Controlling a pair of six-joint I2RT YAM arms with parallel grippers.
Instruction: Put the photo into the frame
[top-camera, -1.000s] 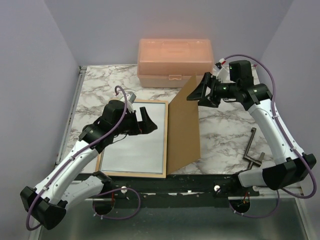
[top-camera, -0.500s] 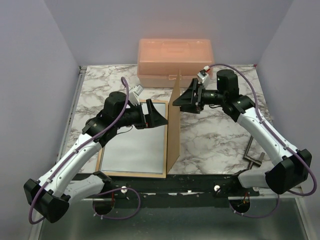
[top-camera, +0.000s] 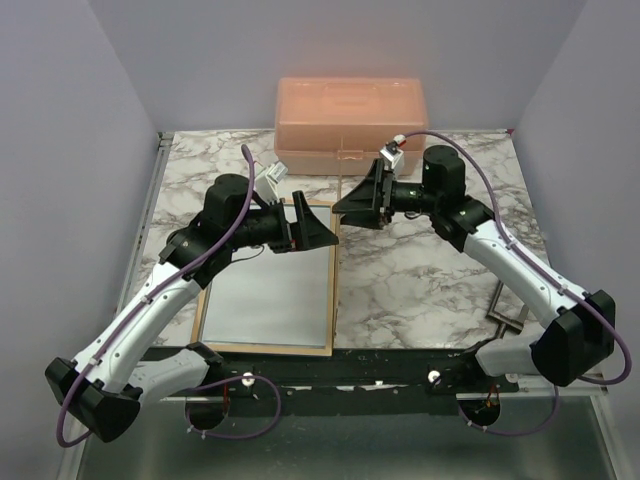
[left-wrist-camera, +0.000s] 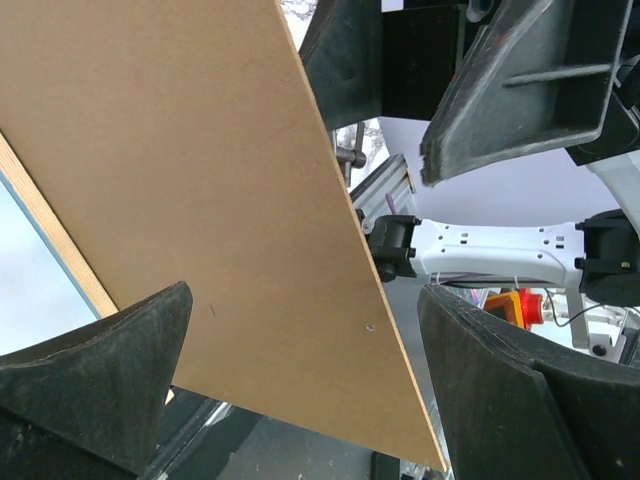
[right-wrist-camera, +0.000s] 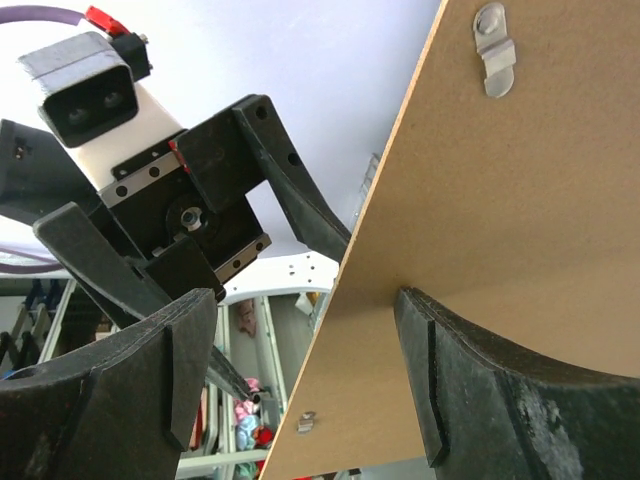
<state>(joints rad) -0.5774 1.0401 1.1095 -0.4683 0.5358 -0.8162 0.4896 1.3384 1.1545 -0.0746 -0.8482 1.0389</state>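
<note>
A marbled table (top-camera: 440, 270) fills the grey booth. The frame (top-camera: 265, 347) lies flat at its left, wood rim up. The left gripper (left-wrist-camera: 305, 295) and right gripper (right-wrist-camera: 305, 300) both gape astride the brown backing board (left-wrist-camera: 200, 180), which stands on edge by the frame's right rim. It is best lowered slowly, square to the rim. Whether the pale sheet inside is the photo cannot be told.
</note>
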